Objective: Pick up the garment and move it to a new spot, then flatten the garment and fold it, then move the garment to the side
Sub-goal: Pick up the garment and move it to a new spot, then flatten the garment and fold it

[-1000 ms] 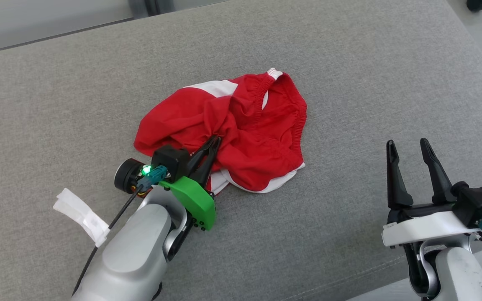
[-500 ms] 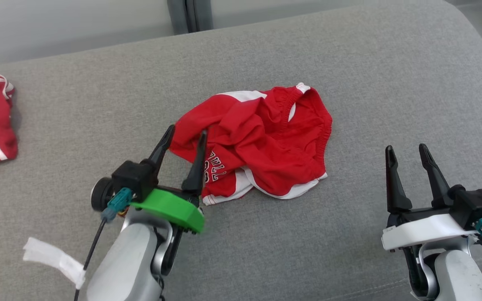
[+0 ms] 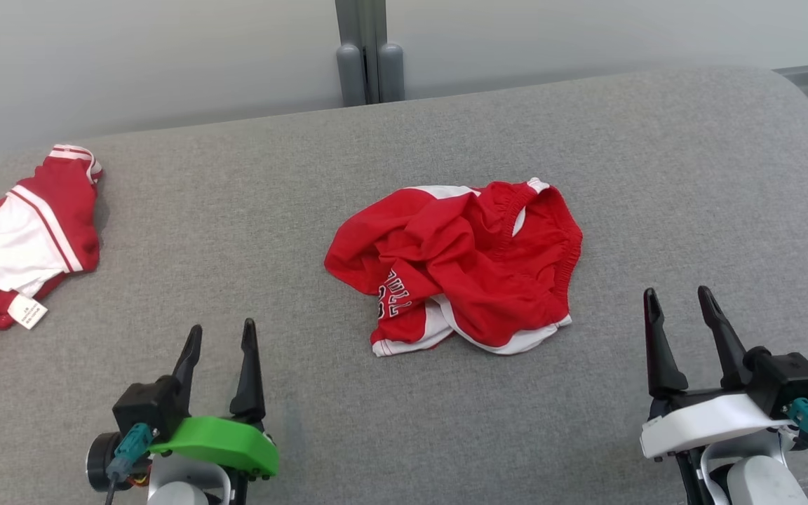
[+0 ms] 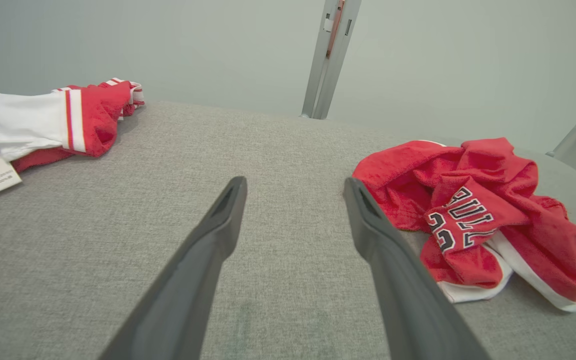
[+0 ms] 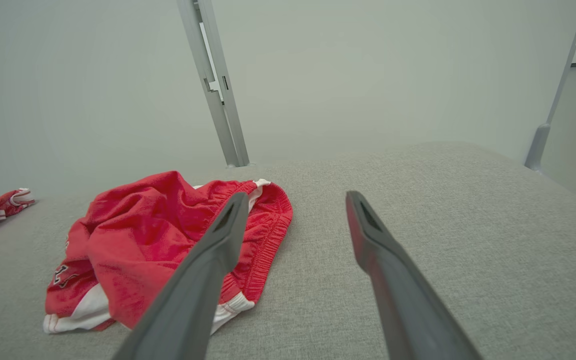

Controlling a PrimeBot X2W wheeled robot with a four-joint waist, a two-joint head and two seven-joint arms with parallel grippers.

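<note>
Far left edge: second red-and-white jersey [image 3: 25, 238], crumpled on the grey cushion [image 3: 236, 210], white label [image 3: 27, 311] at its near side.

Near left: left gripper [image 3: 222, 326] on a green mount. Fingers spread wide with nothing between them, tips pointing far, well apart from both cloths.

Far centre, behind the cushion: grey metal post [image 3: 365, 63] against a pale wall [image 3: 165, 63].

Centre, slightly right: the garment [image 3: 474, 259], red shorts with white trim. Bunched in a heap, not flat, not folded. Elastic waistband on its far right side, black-and-white lettering on the near left fold, white hem along the near edge. Lies loose on the cushion, neither gripper touching it.

Near right: right gripper [image 3: 676, 292] on a white mount. Fingers wide apart and empty, to the right of the garment and nearer than it.
</note>
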